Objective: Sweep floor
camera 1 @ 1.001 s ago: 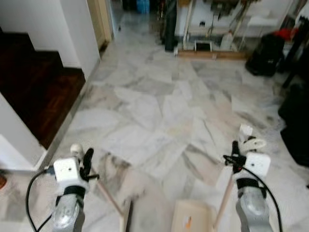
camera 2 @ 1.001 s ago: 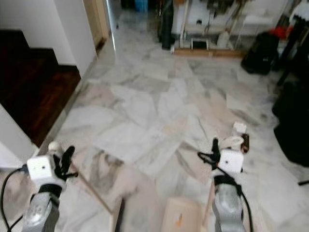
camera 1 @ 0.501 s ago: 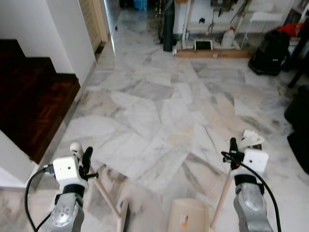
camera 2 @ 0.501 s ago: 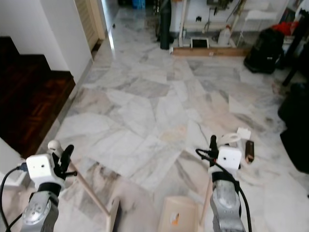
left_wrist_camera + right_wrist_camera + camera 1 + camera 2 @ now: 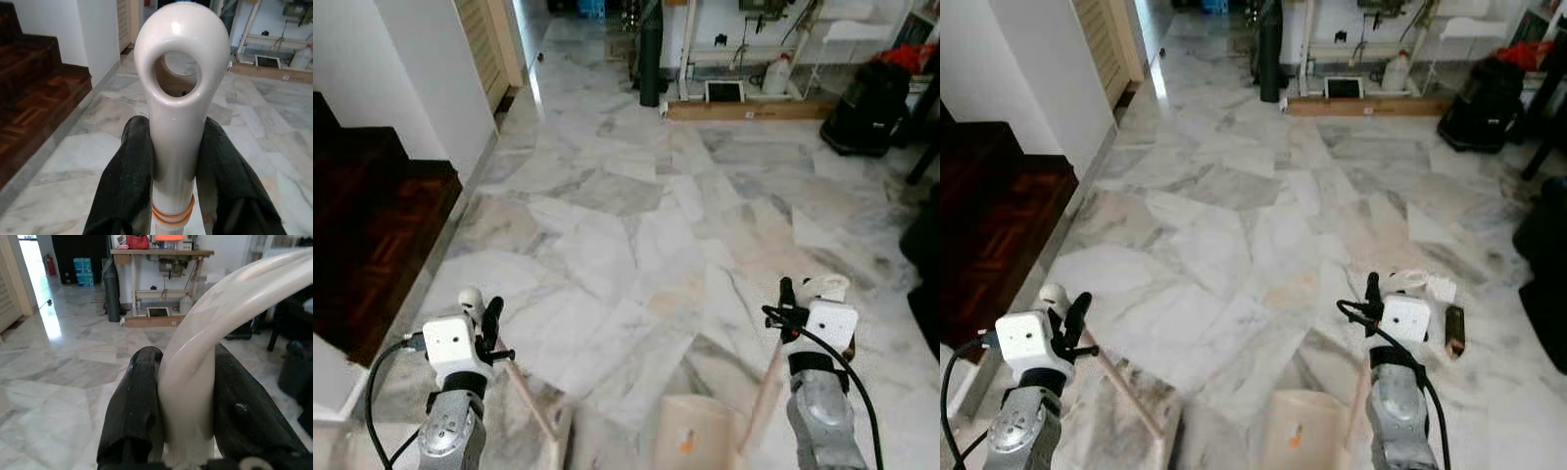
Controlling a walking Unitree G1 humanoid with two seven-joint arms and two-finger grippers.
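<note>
Two tools held | eye views: left gripper (image 5: 489, 318) clamps broom handle (image 5: 530, 397), shaft slanting down-right to near floor; right gripper (image 5: 789, 297) clamps dustpan handle (image 5: 762, 397), pan (image 5: 697, 436) near centre, probably mouth facing left | wrist views: fingers (image 5: 128, 186) closed around both handles.

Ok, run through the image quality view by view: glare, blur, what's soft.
Left eye view: sharp across the marble floor, with window glare along the far hallway; the stairs sit in deep shadow. Right eye view: much the same. Left wrist view: broom handle crisp between the left end effector fingers, with small highlights. Right wrist view: dustpan handle close and slightly soft, a bright patch on the floor behind.
</note>
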